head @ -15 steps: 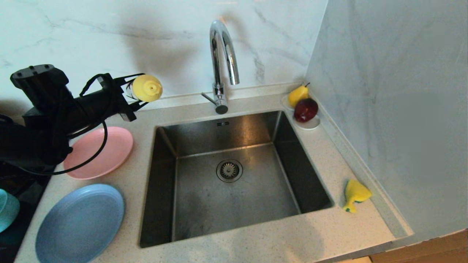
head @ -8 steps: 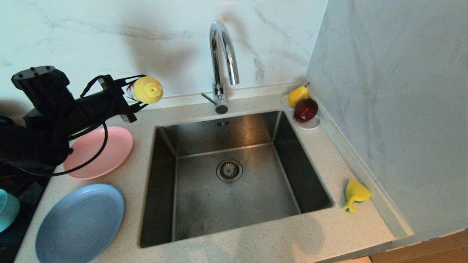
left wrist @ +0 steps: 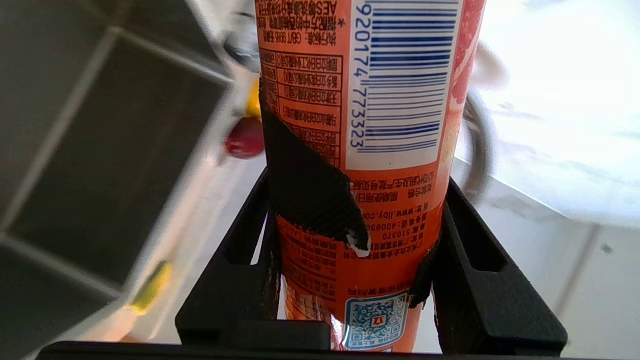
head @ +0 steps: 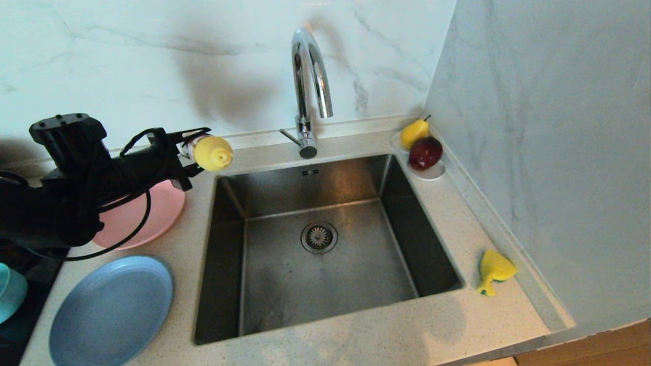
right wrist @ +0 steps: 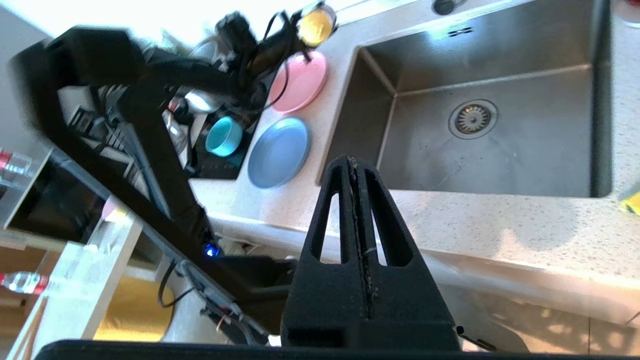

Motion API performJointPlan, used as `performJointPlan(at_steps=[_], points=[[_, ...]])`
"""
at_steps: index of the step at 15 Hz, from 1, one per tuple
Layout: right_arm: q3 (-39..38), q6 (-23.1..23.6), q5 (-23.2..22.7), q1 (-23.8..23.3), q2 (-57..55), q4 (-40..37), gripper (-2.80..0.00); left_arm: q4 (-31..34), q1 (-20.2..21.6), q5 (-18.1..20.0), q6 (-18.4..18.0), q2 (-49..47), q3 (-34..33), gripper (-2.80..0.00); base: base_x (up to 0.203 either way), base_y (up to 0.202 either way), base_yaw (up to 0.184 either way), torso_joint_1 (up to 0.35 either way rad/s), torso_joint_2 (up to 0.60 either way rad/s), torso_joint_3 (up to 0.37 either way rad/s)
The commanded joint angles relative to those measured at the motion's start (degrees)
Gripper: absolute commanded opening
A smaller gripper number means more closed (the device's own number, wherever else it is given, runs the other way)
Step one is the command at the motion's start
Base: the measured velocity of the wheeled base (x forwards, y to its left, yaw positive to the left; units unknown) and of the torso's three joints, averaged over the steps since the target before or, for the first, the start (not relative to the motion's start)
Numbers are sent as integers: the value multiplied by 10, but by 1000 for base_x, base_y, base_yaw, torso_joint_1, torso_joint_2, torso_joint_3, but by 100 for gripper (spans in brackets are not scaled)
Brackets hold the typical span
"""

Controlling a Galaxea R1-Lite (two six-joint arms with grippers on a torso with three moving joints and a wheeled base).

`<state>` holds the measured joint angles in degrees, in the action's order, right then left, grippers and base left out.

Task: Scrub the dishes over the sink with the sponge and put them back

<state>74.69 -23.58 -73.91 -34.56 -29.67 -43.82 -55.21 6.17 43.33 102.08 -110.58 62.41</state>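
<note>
Lowered toward the speckled countertop, left gripper clamps the orange bottle; right gripper stays clenched, empty.

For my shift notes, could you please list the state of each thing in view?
Left gripper: shut on bottle, tipped toward sink.
Right gripper: shut, empty.
Pink plate: on counter.
Blue plate: on counter.
Sponge: on counter.

White marble-look walls meet a speckled countertop in the corner.
</note>
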Motion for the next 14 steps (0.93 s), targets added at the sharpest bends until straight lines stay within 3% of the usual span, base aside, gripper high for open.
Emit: performJointPlan(at_steps=[1, 3, 5, 6, 8, 11, 14], points=[[-8, -34, 6, 0, -11, 21, -280, -4, 0, 3, -4, -2, -10, -280, 0, 0, 0, 0, 0, 0], [-18, -75, 46, 0, -22, 63, -280, -3, -3, 2, -6, -1, -4, -280, 0, 0, 0, 0, 0, 0], [-23, -84, 96, 30, -33, 77, -280, -3, -11, 0, -8, -3, 0, -280, 0, 0, 0, 0, 0, 0], [-26, -84, 150, 54, -37, 79, -280, 3, -15, -1, -11, -4, 2, -280, 0, 0, 0, 0, 0, 0], [-33, -82, 241, 92, -47, 80, -280, 18, -25, -4, -32, -8, 1, -280, 0, 0, 0, 0, 0, 0], [-36, -77, 325, 130, -74, 76, -280, 32, -37, -15, -45, -10, 3, -280, 0, 0, 0, 0, 0, 0], [-50, -30, 366, 148, -82, 73, -280, 33, -37, -14, -46, -9, 3, -280, 0, 0, 0, 0, 0, 0]])
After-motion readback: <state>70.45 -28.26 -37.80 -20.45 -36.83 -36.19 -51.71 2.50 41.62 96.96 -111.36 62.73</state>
